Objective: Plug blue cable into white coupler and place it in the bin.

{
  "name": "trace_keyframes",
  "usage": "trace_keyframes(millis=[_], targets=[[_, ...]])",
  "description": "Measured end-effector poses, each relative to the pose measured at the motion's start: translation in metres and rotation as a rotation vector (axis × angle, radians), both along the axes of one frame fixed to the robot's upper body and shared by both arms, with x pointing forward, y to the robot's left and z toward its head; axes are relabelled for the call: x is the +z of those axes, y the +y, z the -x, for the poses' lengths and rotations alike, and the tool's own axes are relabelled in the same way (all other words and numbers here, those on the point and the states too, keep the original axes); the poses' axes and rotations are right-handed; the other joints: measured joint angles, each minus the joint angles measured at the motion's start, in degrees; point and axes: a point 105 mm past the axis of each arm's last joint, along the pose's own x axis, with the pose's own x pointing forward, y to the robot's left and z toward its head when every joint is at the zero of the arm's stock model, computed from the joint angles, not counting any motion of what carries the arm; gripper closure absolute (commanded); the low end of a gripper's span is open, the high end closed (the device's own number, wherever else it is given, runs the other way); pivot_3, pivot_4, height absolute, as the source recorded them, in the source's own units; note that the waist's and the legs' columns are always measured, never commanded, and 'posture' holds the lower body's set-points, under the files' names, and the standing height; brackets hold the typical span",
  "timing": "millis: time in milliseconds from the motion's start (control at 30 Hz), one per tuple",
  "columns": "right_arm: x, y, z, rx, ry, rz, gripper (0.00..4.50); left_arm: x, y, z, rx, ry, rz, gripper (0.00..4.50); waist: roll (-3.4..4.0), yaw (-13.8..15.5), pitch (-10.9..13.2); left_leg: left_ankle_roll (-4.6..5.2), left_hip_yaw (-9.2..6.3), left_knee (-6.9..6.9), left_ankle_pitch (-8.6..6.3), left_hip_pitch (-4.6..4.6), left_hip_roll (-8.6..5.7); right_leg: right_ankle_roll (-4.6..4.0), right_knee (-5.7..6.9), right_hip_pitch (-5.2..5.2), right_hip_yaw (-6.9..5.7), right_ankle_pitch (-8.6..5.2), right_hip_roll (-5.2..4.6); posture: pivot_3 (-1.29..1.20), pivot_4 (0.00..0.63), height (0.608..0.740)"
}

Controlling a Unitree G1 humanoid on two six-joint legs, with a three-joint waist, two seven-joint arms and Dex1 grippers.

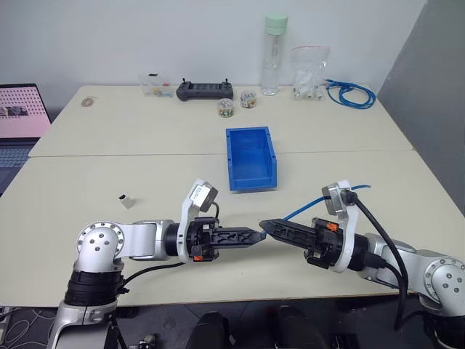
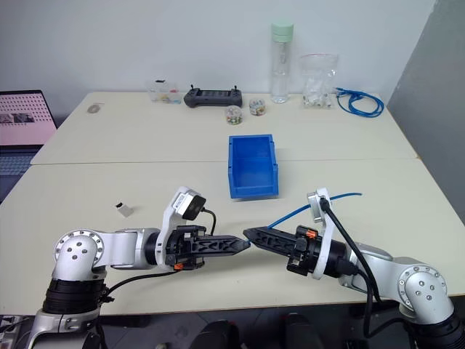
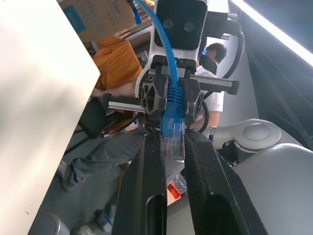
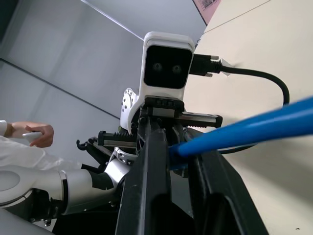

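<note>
Above the desk [image 1: 145, 167], the left hand [image 1: 256, 235] and right hand [image 1: 266, 226] meet tip to tip. The right hand is clamped on the blue cable [image 1: 305, 207]; its plug sits between the closed left fingers [image 3: 146, 181]. The bin [image 1: 251, 157] stands beyond.

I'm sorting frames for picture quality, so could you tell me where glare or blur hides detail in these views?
Left wrist view: the pale surface beside the left tool is washed out by glare, and a bright strip burns across the upper corner; the blue cable plug stays sharp, people behind are soft. Right wrist view: the cable close to the lens is blurred. Head views: even light, the bin is clear.
</note>
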Motion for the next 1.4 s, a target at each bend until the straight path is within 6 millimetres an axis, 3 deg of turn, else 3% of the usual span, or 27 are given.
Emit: trace_keyframes(millis=[133, 167, 300, 533, 667, 767, 833, 900, 1000, 1133, 1233, 1400], targets=[[0.0, 0.0, -0.001, -0.002, 0.0, -0.006, 4.34, 0.0, -0.001, -0.001, 0.008, -0.003, 0.002, 4.26, 0.0, 0.0, 0.0, 0.0, 0.0, 0.0, 0.0, -0.01, 0.0, 0.0, -0.02, 0.0, 0.0, 0.0, 0.0, 0.0, 0.15, 0.74], [0.001, 0.0, -0.001, -0.003, -0.001, -0.008, 4.34, 0.001, -0.001, -0.001, 0.013, -0.012, -0.001, 3.56, 0.0, 0.0, 0.0, 0.0, 0.01, -0.01, 0.0, -0.01, 0.0, 0.0, -0.02, 0.0, 0.0, 0.0, 0.0, 0.0, 0.15, 0.74], [0.002, 0.001, -0.002, 0.004, -0.009, 0.0, 4.34, -0.002, 0.002, -0.001, 0.036, -0.046, -0.032, 2.81, 0.02, -0.1, 0.0, 0.0, 0.02, -0.01, 0.0, -0.01, 0.0, -0.01, -0.02, -0.01, 0.01, -0.01, 0.01, 0.0, 0.15, 0.74], [-0.004, -0.005, -0.021, -0.047, -0.027, 0.042, 4.34, -0.012, 0.02, 0.01, 0.026, -0.146, -0.157, 1.4, 0.06, -0.1, 0.0, 0.0, 0.06, -0.08, 0.0, -0.01, 0.0, -0.13, -0.04, -0.04, 0.01, -0.08, 0.02, 0.0, 0.15, 0.74], [-0.014, -0.012, -0.034, -0.081, -0.045, 0.089, 4.34, -0.031, 0.032, 0.006, 0.133, -0.281, -0.315, 0.57, 0.11, 0.0, 0.1, 0.0, 0.08, -0.11, 0.0, 0.01, 0.02, -0.15, -0.06, -0.05, 0.04, -0.09, 0.01, 0.0, 0.15, 0.74], [-0.018, -0.016, -0.041, -0.1, -0.061, 0.106, 4.34, -0.052, 0.039, -0.011, 0.349, -0.415, -0.491, 0.04, 0.16, 0.2, 0.1, 0.0, 0.09, -0.11, 0.0, 0.0, 0.02, -0.12, -0.13, -0.02, 0.09, -0.07, -0.03, 0.0, 0.15, 0.74], [-0.017, -0.017, -0.046, -0.107, -0.081, 0.104, 4.34, -0.076, 0.046, -0.029, 0.607, -0.465, -0.681, 0.04, 0.14, 0.3, 0.1, 0.0, 0.06, -0.07, -0.01, -0.12, 0.02, -0.04, -0.19, -0.03, 0.07, -0.02, -0.05, 0.0, 0.15, 0.74], [-0.016, -0.016, -0.048, -0.102, -0.097, 0.101, 4.34, -0.088, 0.057, -0.04, 0.755, -0.485, -0.815, 0.04, 0.09, 0.5, 0.1, 0.0, 0.0, -0.06, -0.01, -0.17, 0.03, 0.0, -0.2, -0.05, 0.02, 0.0, -0.04, 0.0, 0.15, 0.74], [-0.012, -0.012, -0.051, -0.082, -0.126, 0.094, 4.34, -0.095, 0.097, -0.066, 1.192, -0.456, -1.019, 0.04, 0.08, 1.0, 0.1, 0.0, 0.01, -0.03, -0.01, -0.16, 0.02, 0.05, -0.2, -0.05, 0.03, 0.04, -0.04, 0.0, 0.15, 0.74], [-0.012, -0.013, -0.059, -0.08, -0.139, 0.11, 4.34, -0.1, 0.156, -0.067, 1.665, -0.269, -1.171, 0.04, 0.05, 1.4, 0.1, 0.01, 0.01, -0.01, -0.01, -0.2, 0.01, -0.05, -0.21, -0.05, 0.0, 0.12, -0.05, 0.0, 0.15, 0.74], [-0.01, -0.01, -0.065, -0.076, -0.151, 0.106, 4.34, -0.102, 0.169, -0.076, 1.836, -0.18, -1.165, 0.04, 0.01, 1.6, 0.1, 0.01, 0.03, 0.03, -0.01, -0.22, -0.01, -0.04, -0.2, -0.05, -0.02, 0.16, -0.05, 0.0, 0.15, 0.74], [-0.01, -0.006, -0.067, -0.065, -0.16, 0.107, 4.34, -0.099, 0.18, -0.105, 1.965, -0.135, -1.132, 0.04, -0.03, 1.8, 0.1, 0.01, 0.05, 0.04, 0.0, -0.23, -0.04, -0.18, -0.17, -0.04, -0.03, 0.26, -0.03, 0.0, 0.15, 0.74]])
